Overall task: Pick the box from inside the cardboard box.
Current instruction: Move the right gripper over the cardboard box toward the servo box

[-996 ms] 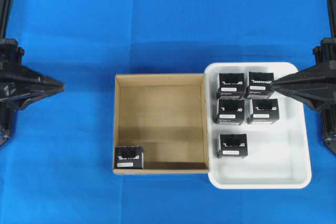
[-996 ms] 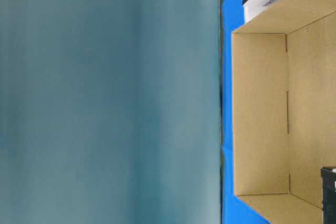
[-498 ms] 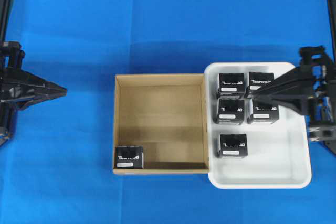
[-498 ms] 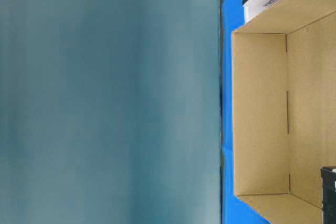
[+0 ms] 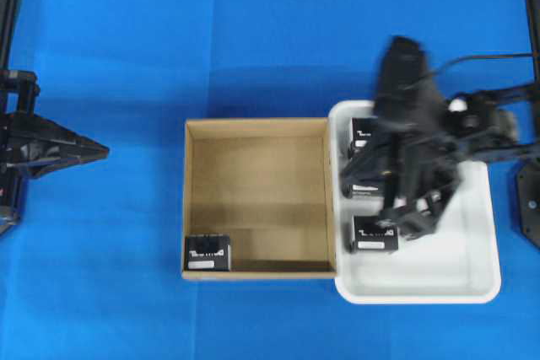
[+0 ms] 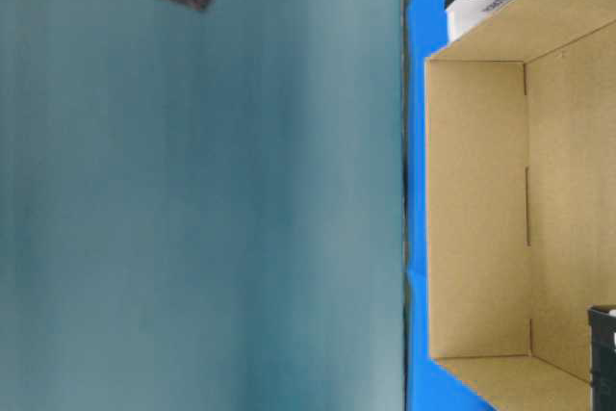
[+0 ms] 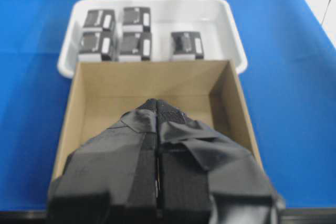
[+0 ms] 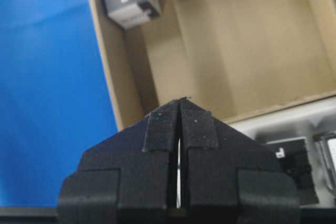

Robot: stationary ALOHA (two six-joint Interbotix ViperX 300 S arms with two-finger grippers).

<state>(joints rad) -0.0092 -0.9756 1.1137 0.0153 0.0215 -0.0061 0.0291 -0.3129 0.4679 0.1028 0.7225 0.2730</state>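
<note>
- The box (image 5: pixel 207 253) is seen standing in the near left corner of the cardboard box (image 5: pixel 257 198) in the overhead view, against the left and front walls, with its white label strip toward the front wall.
- No tool is touching the box, and nothing else is seen on the brown floor of the cardboard box.
- The white tray (image 5: pixel 472 271) is set just beside the right wall of the cardboard box; the black boxes in it (image 7: pixel 116 34) are shown by the left wrist view as four in a block and one apart.
- The right tool (image 8: pixel 179 108) is seen blurred above the tray, its pads pressed together with nothing between them.
- The left tool (image 7: pixel 157 109) is held well apart at the left over the blue worktop (image 5: pixel 110 56), tips pressed together, nothing gripped.
</note>
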